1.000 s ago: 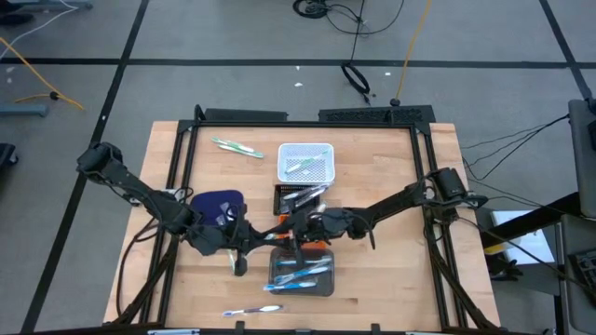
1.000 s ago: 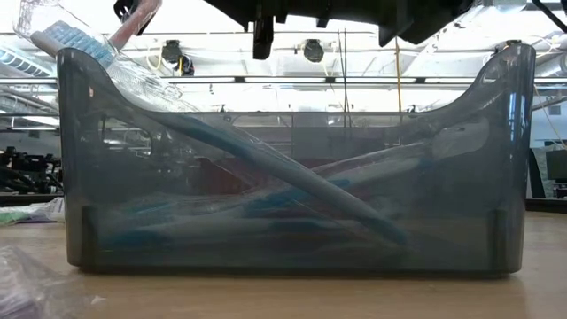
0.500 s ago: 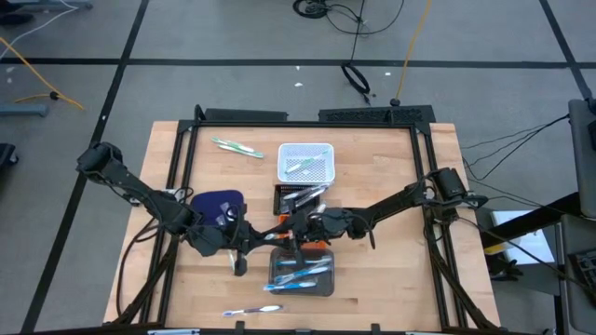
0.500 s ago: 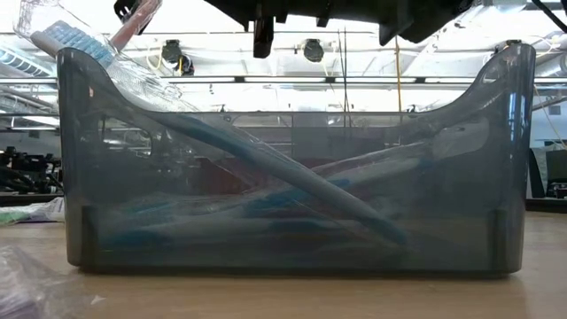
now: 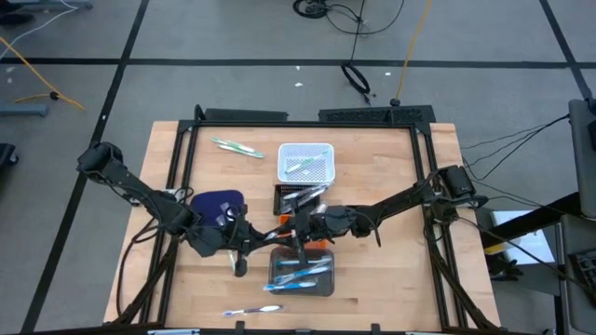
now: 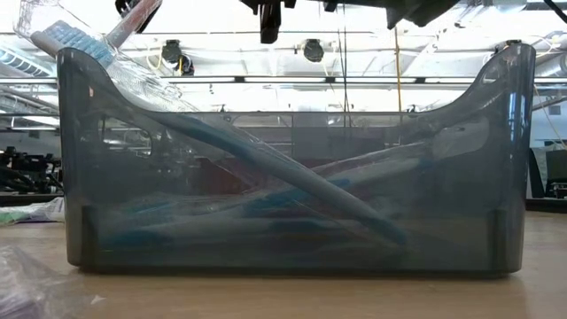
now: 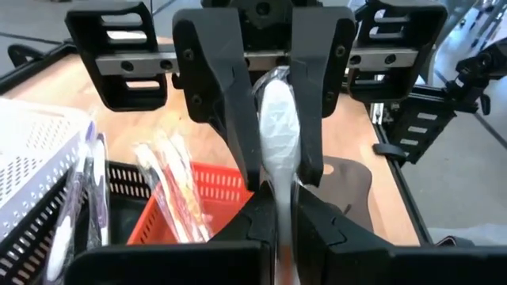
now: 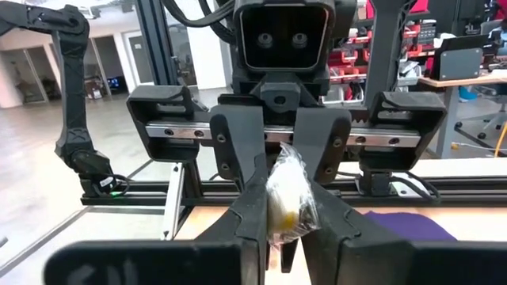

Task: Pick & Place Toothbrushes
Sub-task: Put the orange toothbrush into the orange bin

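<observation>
My two grippers meet tip to tip over the table's middle, above the red tray [image 5: 318, 245]. My left gripper [image 5: 264, 244] and my right gripper [image 5: 300, 227] are both shut on one wrapped toothbrush [image 7: 277, 119], which also shows in the right wrist view [image 8: 287, 196]. A smoky clear bin [image 5: 301, 273] just nearer holds several blue toothbrushes [image 6: 266, 177]; one leans over its rim [image 6: 71, 40]. A white perforated tray [image 5: 305, 161] holds a green toothbrush. Loose toothbrushes lie at the far left [image 5: 237, 147] and by the near edge [image 5: 251, 310]. My left gripper pinches one end of the wrapped toothbrush [image 8: 285, 178] between its two fingers, coming level from the table's left. The toothbrush is lifted clear. My right gripper pinches the toothbrush's other end [image 7: 276, 162] between its two fingers [image 7: 238, 119], coming level from the right. The toothbrush spans the two grippers.
A dark blue mat [image 5: 219, 203] lies behind my left gripper. A black tray [image 5: 298, 197] stands between the red tray and the white one. The red tray holds several wrapped toothbrushes [image 7: 170, 190]. Black frame rails run along the table's sides.
In the low view the dark gripper parts above the bin have gone up a little. In the high view my right arm has shifted slightly. The toothbrush stays held between both grippers.
</observation>
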